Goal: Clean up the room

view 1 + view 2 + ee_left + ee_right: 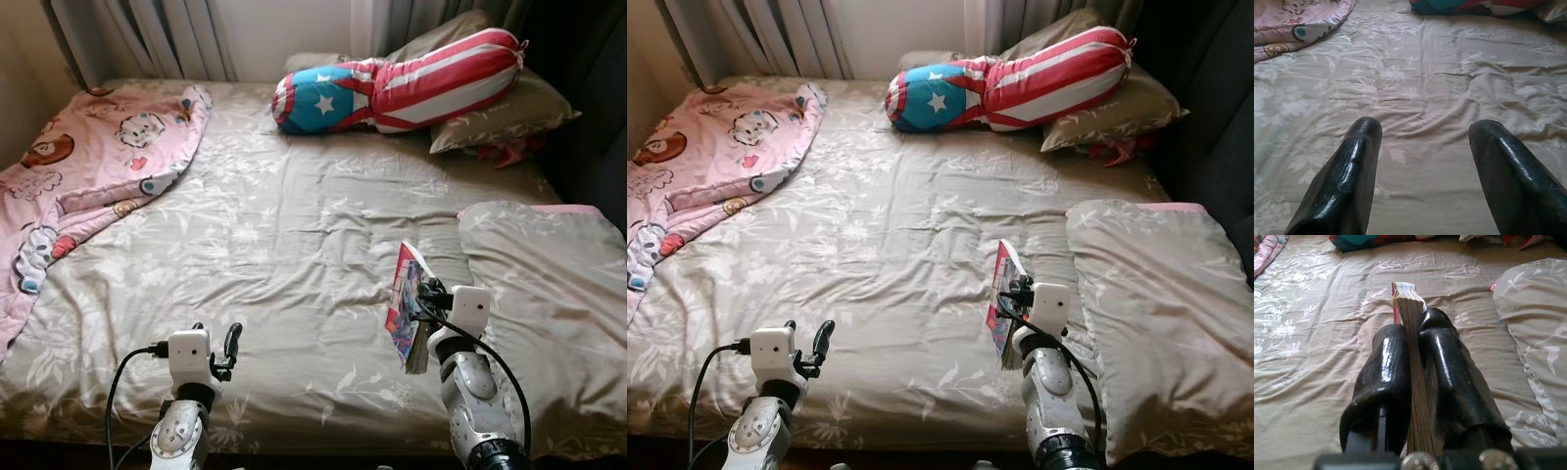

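Note:
A thin book with a colourful cover is held on edge above the near right part of the bed, clamped between the two black fingers of my right gripper. In the right wrist view its page edges run straight out between the fingers. My left gripper hovers over the near left of the bed, open, with bare sheet showing between its fingers.
A grey floral sheet covers the bed. A pink cartoon blanket is bunched at the far left. A stars-and-stripes bolster and grey pillows lie at the head. A folded grey blanket lies at the right.

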